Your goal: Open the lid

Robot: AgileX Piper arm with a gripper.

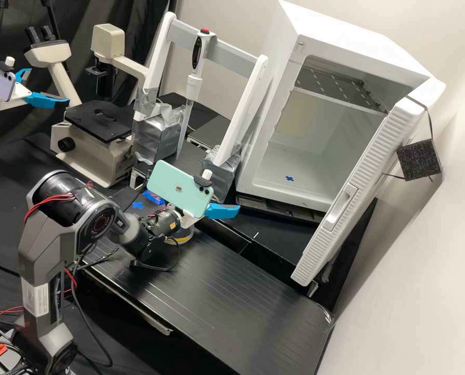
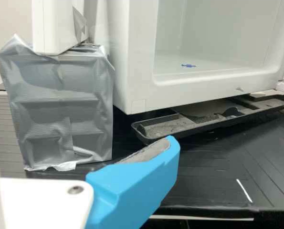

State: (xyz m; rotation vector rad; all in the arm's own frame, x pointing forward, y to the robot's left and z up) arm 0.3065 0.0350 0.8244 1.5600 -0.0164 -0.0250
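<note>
The gripper [image 1: 222, 210] hangs above the bench in the high view, partly behind its phone mount, left of the white cabinet [image 1: 247, 182]. In the wrist view the gripper [image 2: 82, 143] is open: one blue finger [image 2: 132, 183] shows with its grey pad, and a sliver of the other lies at the edge. Nothing is between them. The cabinet's thick white door [image 1: 365, 182] stands swung open, apart from the gripper. A low round object with a yellow band [image 1: 181, 238] sits on the bench, mostly hidden by the wrist; I cannot tell whether it has a lid.
A white rack [image 1: 243, 112] on grey-taped blocks [image 1: 157, 135] holds a pipette [image 1: 191, 96], just behind the gripper. A microscope [image 1: 89, 151] stands at the back left. A black tray [image 2: 170, 126] lies under the cabinet. The black bench top [image 1: 243, 291] extends toward the front right.
</note>
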